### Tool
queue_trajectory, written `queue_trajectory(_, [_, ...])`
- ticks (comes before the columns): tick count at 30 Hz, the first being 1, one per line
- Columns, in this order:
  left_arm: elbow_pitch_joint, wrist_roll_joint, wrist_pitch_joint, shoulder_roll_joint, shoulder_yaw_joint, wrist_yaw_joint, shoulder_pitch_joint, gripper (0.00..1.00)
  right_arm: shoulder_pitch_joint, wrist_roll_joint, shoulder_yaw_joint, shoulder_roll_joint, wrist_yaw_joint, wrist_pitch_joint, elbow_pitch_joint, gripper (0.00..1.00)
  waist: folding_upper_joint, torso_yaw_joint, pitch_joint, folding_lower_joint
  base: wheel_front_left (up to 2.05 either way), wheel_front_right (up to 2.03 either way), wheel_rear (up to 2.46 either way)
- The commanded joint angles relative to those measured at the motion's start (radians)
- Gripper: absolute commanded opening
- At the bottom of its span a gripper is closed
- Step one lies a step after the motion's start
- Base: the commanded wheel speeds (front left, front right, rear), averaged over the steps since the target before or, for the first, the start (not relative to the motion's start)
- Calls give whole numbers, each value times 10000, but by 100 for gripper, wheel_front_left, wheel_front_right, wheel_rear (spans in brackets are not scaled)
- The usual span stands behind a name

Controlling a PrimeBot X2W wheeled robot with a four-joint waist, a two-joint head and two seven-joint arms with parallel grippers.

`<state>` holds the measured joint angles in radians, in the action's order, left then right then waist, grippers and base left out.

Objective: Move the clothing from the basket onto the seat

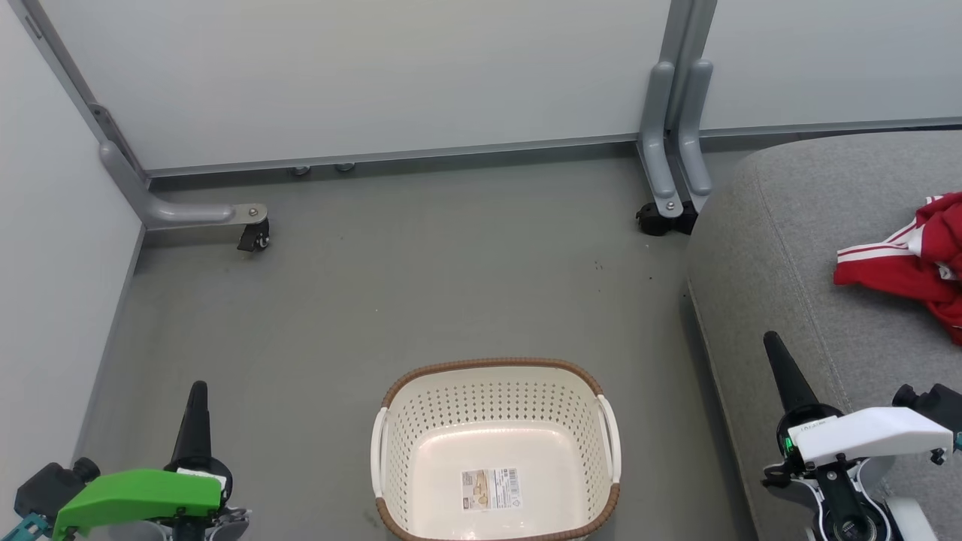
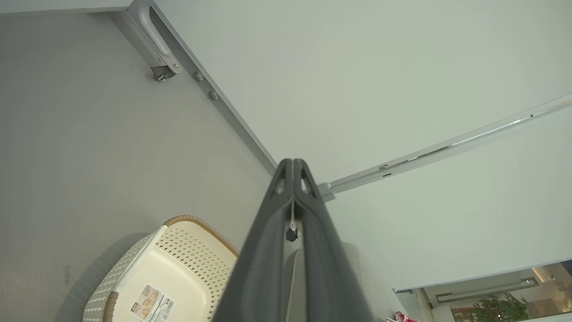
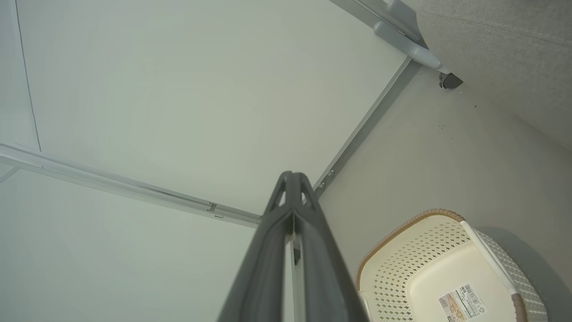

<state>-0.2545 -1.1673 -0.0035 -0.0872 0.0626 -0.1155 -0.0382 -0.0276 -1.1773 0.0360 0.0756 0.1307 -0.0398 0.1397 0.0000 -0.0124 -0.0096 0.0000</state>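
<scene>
Fingers of the left gripper (image 1: 198, 391) and right gripper (image 1: 772, 342) are pressing together, holding nothing. The clothing (image 1: 913, 255) is lying on the seat (image 1: 782, 248) and the basket (image 1: 488, 364) is sitting bare, so the task is likely done with no grasp left.

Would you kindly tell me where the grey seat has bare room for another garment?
The large grey woven-fabric seat is bare along its left side, between its rounded edge and the crumpled red white-striped clothing, and nearer, by the right gripper. The far right is crowded by that clothing. The cream perforated plastic basket is also empty.
</scene>
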Motion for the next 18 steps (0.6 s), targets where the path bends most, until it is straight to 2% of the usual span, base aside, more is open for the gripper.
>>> queue_trajectory(1, [111,-247,60,-18,80,-70,-289,0,-200,-280,45,58,2,-31,-2,0,0,3,3,0,0,0,0])
queue_trajectory(18, [112,-1781,472,131,244,-98,-478,0,-442,-1859,179,47,2,-194,371,0,0,40,41,0,0,0,0])
